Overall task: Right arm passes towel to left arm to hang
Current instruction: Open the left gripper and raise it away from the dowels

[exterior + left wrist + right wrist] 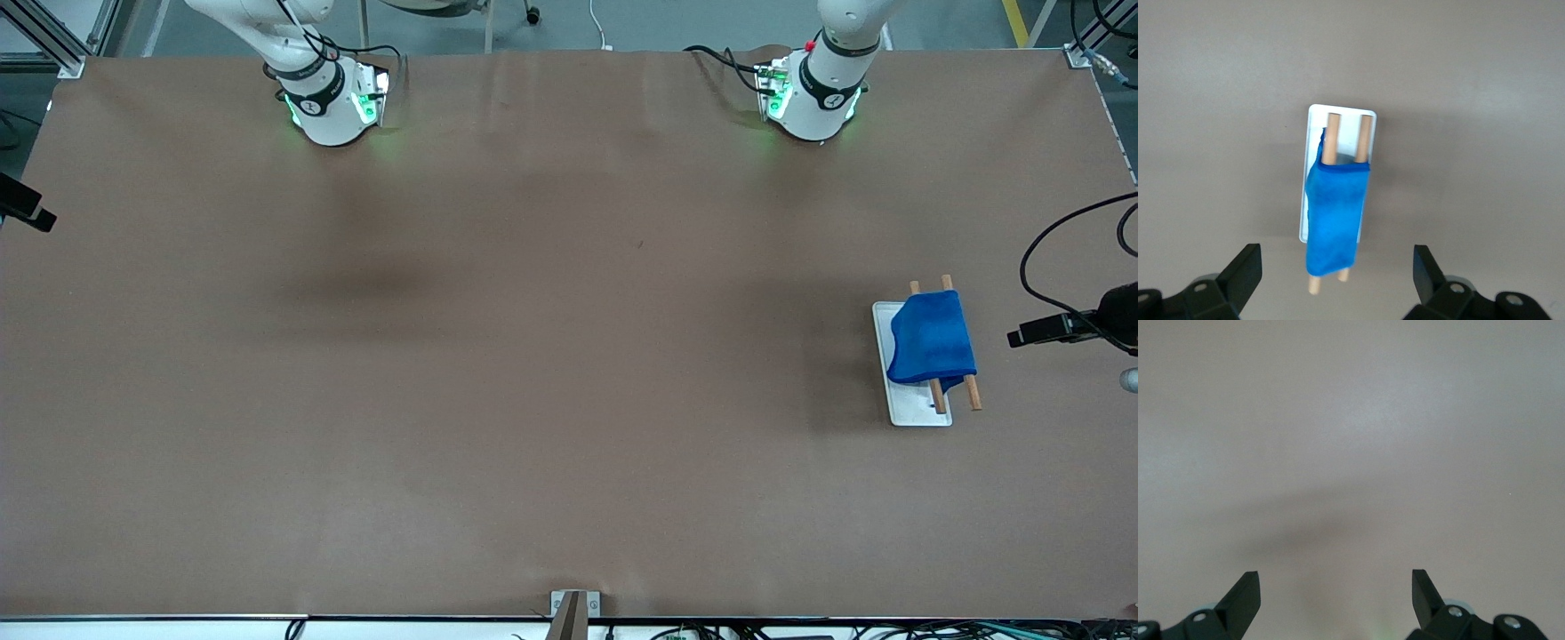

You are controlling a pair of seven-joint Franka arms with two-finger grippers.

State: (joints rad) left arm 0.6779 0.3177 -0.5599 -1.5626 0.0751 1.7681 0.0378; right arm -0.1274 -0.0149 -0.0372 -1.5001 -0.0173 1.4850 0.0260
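The bright blue towel (931, 338) hangs over two wooden rods (972, 391) of a small rack with a white base (907, 409), toward the left arm's end of the table. The left wrist view shows the towel (1335, 217) draped on the rods from high above. My left gripper (1336, 270) is open and empty, high over the rack. My right gripper (1336, 593) is open and empty over bare brown table. In the front view the arms' bases show: the right arm (324, 98) and the left arm (818, 89) with its red knob. My left gripper is also in that view.
A brown mat covers the table (533, 356). My black left gripper with a looping cable shows at the table edge beside the rack. Another black device (22, 209) is at the right arm's end.
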